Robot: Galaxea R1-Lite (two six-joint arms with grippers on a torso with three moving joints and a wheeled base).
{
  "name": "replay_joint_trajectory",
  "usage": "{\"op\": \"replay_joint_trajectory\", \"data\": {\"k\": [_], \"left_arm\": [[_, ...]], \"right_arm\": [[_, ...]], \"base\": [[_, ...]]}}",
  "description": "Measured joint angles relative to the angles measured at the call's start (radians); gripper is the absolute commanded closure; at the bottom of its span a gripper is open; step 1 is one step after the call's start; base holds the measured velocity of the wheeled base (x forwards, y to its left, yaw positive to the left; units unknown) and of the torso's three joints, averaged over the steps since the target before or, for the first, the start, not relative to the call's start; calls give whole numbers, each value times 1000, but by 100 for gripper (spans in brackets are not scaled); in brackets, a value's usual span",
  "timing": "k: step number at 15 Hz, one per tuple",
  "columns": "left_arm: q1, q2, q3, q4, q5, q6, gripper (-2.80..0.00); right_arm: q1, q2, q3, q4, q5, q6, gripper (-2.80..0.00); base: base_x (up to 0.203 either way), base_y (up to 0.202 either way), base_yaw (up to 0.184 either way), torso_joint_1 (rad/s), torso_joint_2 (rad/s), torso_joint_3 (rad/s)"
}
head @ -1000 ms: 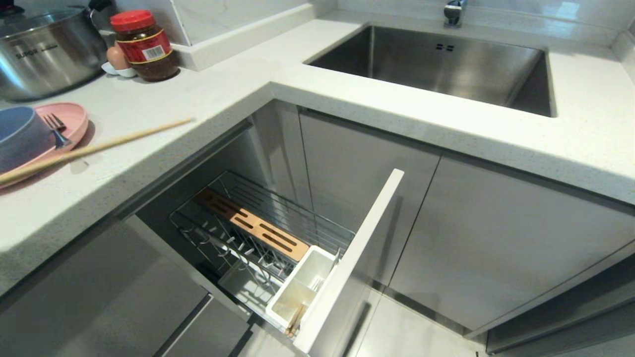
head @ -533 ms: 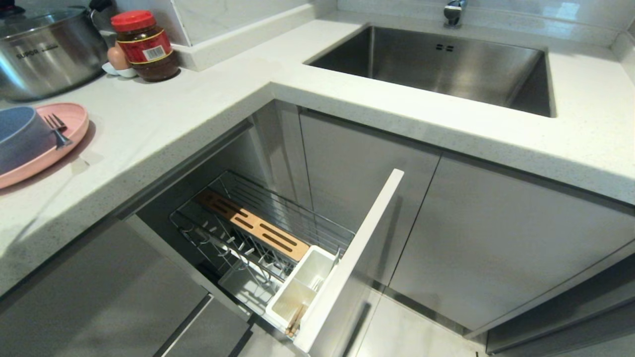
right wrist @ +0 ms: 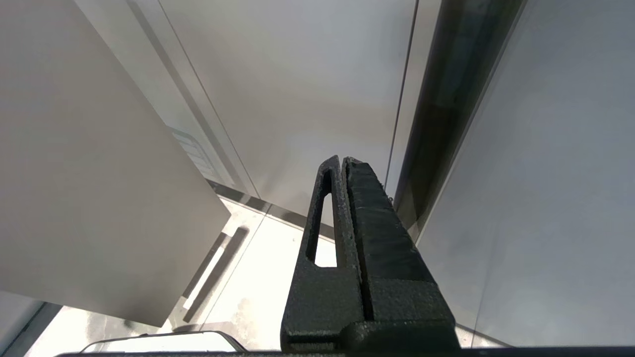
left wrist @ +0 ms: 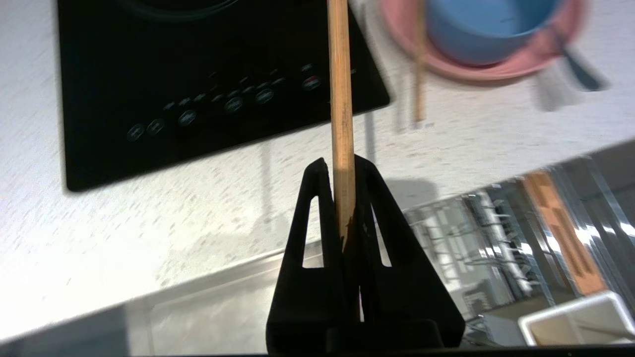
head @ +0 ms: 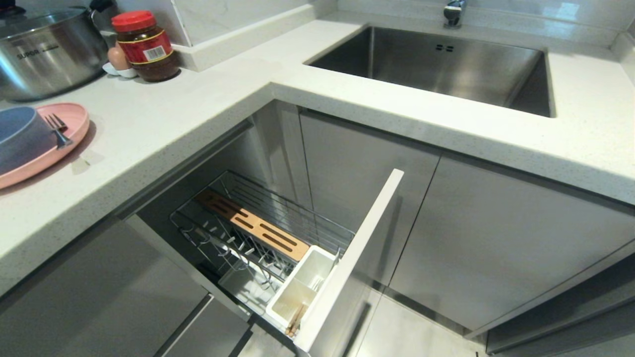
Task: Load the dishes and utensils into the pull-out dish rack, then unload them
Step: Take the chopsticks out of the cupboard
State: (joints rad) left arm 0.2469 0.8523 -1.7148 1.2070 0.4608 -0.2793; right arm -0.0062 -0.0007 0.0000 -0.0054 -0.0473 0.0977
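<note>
Left wrist view, left hand (left wrist: 342, 163) clamped on one wooden chopstick (left wrist: 340, 99), above countertop (left wrist: 149, 208)

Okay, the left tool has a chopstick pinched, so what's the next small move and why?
Probably carry the chopstick over toward the white utensil cup at the front of the pull-out rack and tip it point-down. The left tool is shut on it above the counter, a chopstick already stands in that cup, and the plate, bowl and fork sit on the counter.
</note>
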Motion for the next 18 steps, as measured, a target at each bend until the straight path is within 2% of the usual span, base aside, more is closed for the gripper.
{"op": "replay_joint_trajectory", "data": {"k": [1,4,6,8,12,14,18], "left_arm": [[4,1,29,3,23,-37,0],[7,37,58,5,29,-115,0],[7,75,92,1,28,-144,0],[6,114,144,-32,27,-152,0],[6,192,235,-210,12,-148,0],[6,226,247,-264,-31,-141,0],[6,281,246,-295,-99,-124,0]], "right_arm": [[0,0,0,0,0,0,0],[0,0,0,0,0,0,0],[0,0,0,0,0,0,0],[0,0,0,0,0,0,0],[0,0,0,0,0,0,0],[0,0,0,0,0,0,0],[0,0,0,0,0,0,0]], "base": [[0,0,0,0,0,0],[0,0,0,0,0,0],[0,0,0,0,0,0],[0,0,0,0,0,0],[0,0,0,0,0,0],[0,0,0,0,0,0],[0,0,0,0,0,0]]}}
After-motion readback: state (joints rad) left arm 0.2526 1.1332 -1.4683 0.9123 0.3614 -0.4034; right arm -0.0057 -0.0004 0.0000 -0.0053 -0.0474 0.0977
